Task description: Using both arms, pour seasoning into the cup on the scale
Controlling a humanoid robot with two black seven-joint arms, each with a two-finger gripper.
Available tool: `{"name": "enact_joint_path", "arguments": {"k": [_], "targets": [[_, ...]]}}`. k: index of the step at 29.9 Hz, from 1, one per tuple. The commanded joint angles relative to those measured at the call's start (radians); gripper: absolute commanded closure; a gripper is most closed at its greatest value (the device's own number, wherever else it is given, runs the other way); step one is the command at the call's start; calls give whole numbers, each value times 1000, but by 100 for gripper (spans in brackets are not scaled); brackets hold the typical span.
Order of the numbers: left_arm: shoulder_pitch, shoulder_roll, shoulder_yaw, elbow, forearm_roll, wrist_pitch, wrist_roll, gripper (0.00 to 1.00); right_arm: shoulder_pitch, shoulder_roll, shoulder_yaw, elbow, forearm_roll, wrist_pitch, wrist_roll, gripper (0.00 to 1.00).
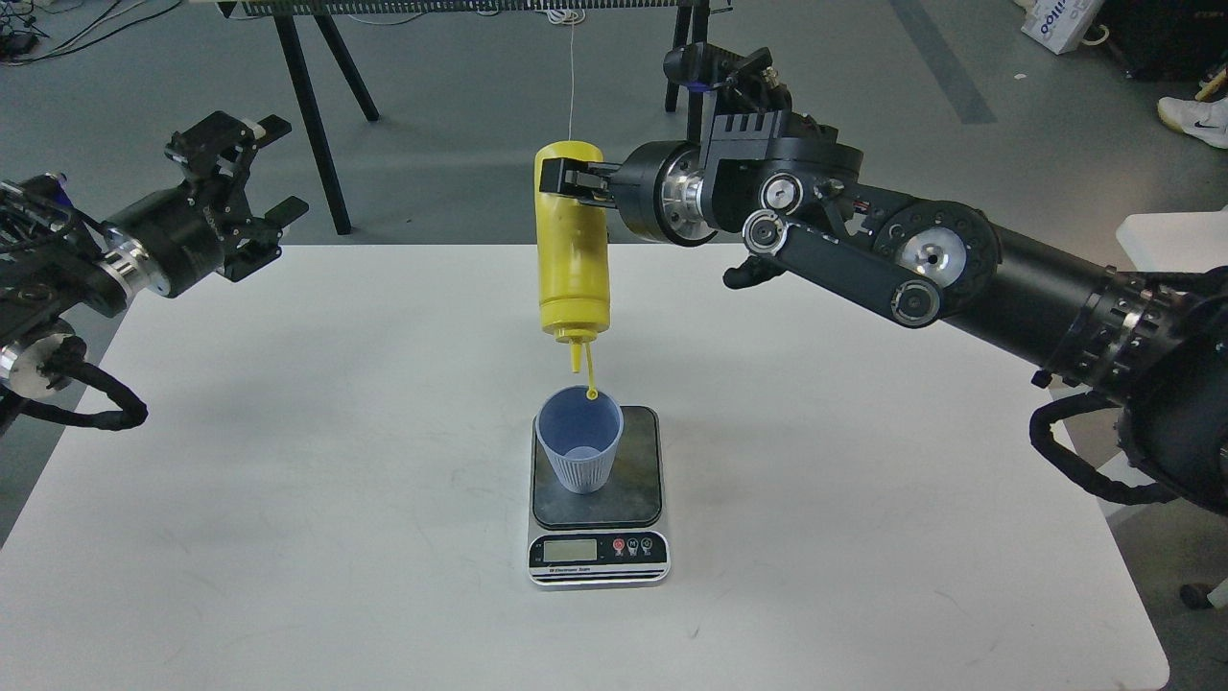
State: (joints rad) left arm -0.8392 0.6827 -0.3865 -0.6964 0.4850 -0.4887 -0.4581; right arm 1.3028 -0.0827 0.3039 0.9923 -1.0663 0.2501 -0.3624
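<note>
Head view: the bottle (572,240) is hanging upside down above the cup (579,438), held by the right gripper (568,182). The bottle is yellow plastic, w/ a rounded base at the top and a pointed nozzle at the bottom. A small cap on a thin tether is dangling beside the nozzle, just at the far rim of the cup. The long axis of the bottle is standing nearly vertical, nozzle pointing straight down to the cup opening. The nozzle tip is staying apart from the cup, a bit above the rim.

The right gripper is clamping the bottle near its base end, fingers closed on both sides of the body. The left gripper (251,187) is hovering over the far left corner of the table (288,480), well apart from the bottle; its fingers are spread apart and holding nothing.

The cup is light blue, tapered, w/ fine vertical ribs, standing upright on the dark platform of the scale (599,499). The scale is sitting in the middle of the white table, silver front w/ LCD and small buttons facing the camera.

Behind the table black legs of a stand (317,106) are showing on the grey floor. Nothing is standing between bottle and cup.
</note>
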Motion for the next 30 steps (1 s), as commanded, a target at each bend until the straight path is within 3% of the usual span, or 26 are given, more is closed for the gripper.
{"name": "enact_joint_path", "arguments": {"k": [1,9,12,19,25,30], "targets": [[-1,0,0,0,1,0,-1,1,6,14,15,-33,2,-5,-1,95],[-1,3,1,0,4,0,1,0,12,38,242,-145,35,-5,-18,95],[-1,6,1,0,4,0,3,1,4,32,329,-184,153,-3,-50,95],[-4,12,-5,2,-3,0,-1,1,-88,-103,455,-267,674,-3,-122,95],[-4,14,-5,2,-3,0,1,1,-328,-253,535,-273,1219,32,-126,95],[-6,9,-5,2,-3,0,3,1,-566,-287,668,-273,1514,109,-126,95]]}}
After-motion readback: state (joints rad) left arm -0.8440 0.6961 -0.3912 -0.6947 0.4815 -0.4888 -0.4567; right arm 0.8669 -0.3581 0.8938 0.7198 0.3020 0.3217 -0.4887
